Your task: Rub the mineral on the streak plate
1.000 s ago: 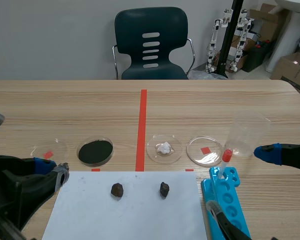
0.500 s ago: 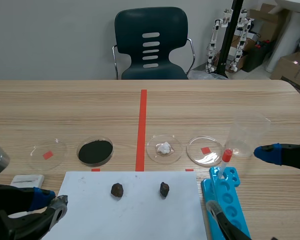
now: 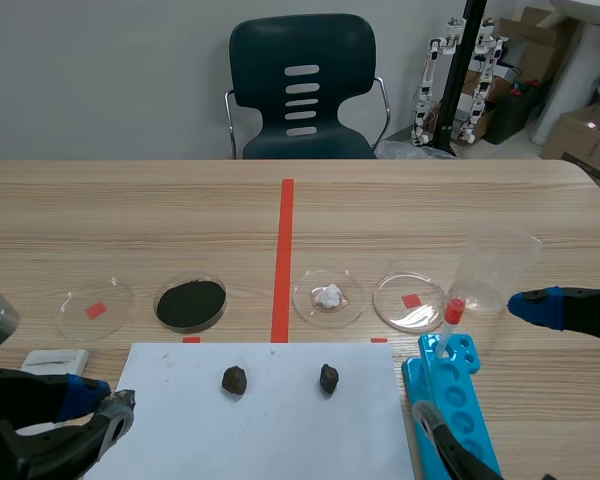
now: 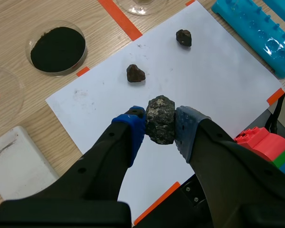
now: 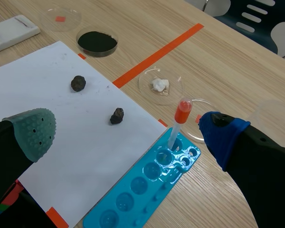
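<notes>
In the scene view, your wood-grain counter runs back to a grey wall, with a dark chair behind the far edge. Cardboard boxes and small white robot figures stand in the room beyond the far right corner. A red tape line splits the counter down the middle. A white paper sheet lies at the near edge with two small dark rocks on it. Beyond the sheet, four clear dishes sit in a row; one holds black powder, one a white lump. The white tile lies near the left edge, just beside the sheet.

In the left wrist view, your left gripper is pinching the speckled dark stone between its pads, above the sheet and apart from the tile. Coloured toy bricks show past the sheet's corner.

In the right wrist view, your right gripper is spread wide and holds nothing, beyond the sheet's right edge. A blue well tray lies against that edge near the counter's near right corner. A red-topped dropper stands in one of the tray's far wells, and a clear beaker sits beyond it.
</notes>
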